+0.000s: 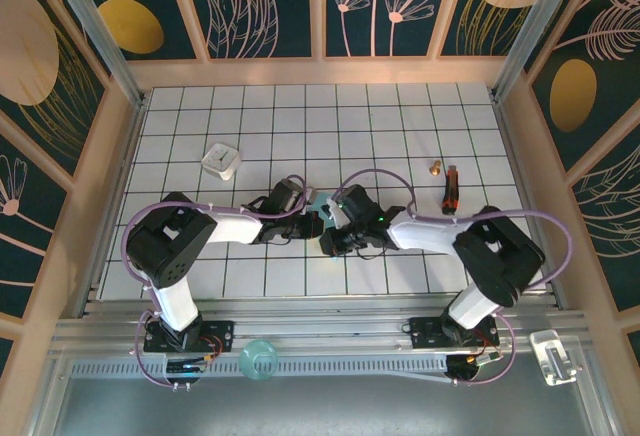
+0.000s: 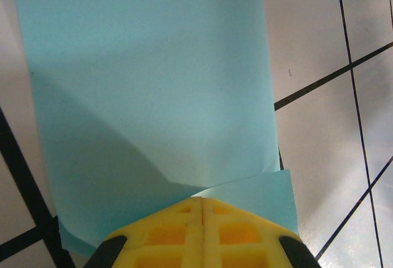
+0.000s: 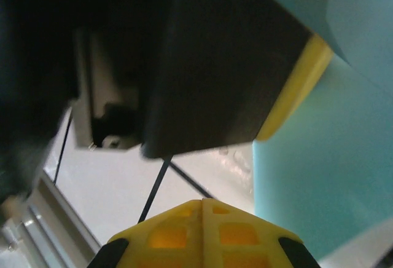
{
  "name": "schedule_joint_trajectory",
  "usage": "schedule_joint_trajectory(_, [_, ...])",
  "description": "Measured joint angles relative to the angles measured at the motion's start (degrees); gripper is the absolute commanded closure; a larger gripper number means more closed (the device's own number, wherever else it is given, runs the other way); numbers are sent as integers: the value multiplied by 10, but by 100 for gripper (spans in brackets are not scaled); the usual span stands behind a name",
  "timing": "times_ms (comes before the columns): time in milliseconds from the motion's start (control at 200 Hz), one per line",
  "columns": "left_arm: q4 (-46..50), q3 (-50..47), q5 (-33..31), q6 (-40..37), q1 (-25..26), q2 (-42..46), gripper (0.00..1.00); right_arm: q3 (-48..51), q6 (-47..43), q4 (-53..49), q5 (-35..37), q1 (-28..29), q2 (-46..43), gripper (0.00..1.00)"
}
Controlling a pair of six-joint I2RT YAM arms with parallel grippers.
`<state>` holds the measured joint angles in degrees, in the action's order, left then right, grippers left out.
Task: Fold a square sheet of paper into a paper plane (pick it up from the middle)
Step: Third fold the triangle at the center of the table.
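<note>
The light-blue sheet of paper (image 2: 153,83) lies flat on the tiled table (image 2: 325,40), stretching straight out ahead of the left gripper (image 2: 202,209). It is doubled over: an upper layer ends in a slanted edge just ahead of the tips, and a lower layer pokes out to the right of them. The left jaws are pressed together with that edge right at their tips; whether any paper is nipped between them cannot be told. The right gripper (image 3: 202,209) also has its jaws pressed together, with nothing between them. The paper lies ahead and to its right, and the dark finger of the other arm hangs very near, just above its tips. Well beyond the left jaws, off to their left, sits a small white block (image 1: 222,160); an orange-handled tool (image 1: 450,188) lies far off beside the right arm.

The risks, as I judge them:
- the flap looks soft rather than creased, so it may spring open once pressure comes off
- thin paper on smooth tile may slide under a pushing tip, skewing the fold
- a dragging tip may crumple or tear it
- the two grippers work so near each other that they may knock together
</note>
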<state>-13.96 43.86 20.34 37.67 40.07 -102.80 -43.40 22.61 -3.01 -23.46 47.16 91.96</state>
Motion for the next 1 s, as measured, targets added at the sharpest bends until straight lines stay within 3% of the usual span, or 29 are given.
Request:
schedule_joint_trajectory(310, [0, 0, 0, 0, 0, 0, 100, 11, -11, 27, -7, -12, 40, 100])
schedule_joint_trajectory(661, [1, 1, 0, -1, 0, 0, 100, 96, 7, 99, -10, -12, -11, 100])
schedule_joint_trajectory(996, [1, 1, 0, -2, 0, -1, 100, 124, 20, 44, -17, -11, -66, 100])
